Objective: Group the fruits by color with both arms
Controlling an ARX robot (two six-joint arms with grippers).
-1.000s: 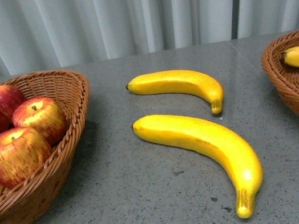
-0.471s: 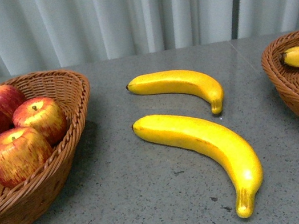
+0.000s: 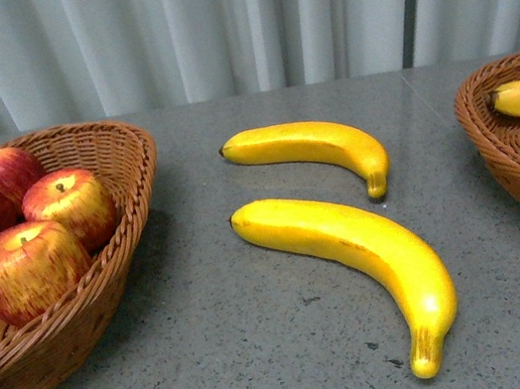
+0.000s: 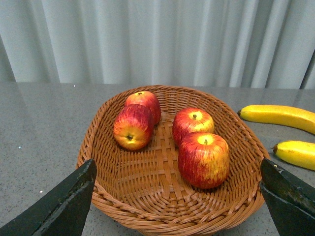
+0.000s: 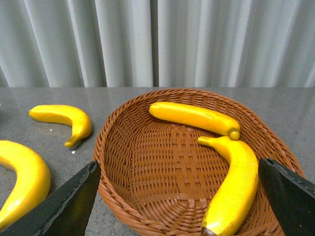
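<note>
Our black left gripper [image 4: 177, 164] gapes, facing the brown wicker basket [image 3: 126, 178] holding 4 glossy red-yellow apples [image 3: 30, 270]. Right of that basket, 2 long curved yellow bananas [image 3: 349, 239] lie on the grey table [image 3: 216, 343]. Farther right, our right gripper [image 5: 178, 166] gapes toward a second wicker basket [image 3: 503, 142] holding 2 more bananas [image 5: 194, 117].

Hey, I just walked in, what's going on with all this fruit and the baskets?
A two-armed robot is sorting fruit by color. Four apples sit in the left basket, and two bananas lie in the right basket. Two more, a near banana and a far banana, lie on the table between the baskets, not yet sorted. The left gripper and right gripper are both open and empty, each facing its own basket.
</note>
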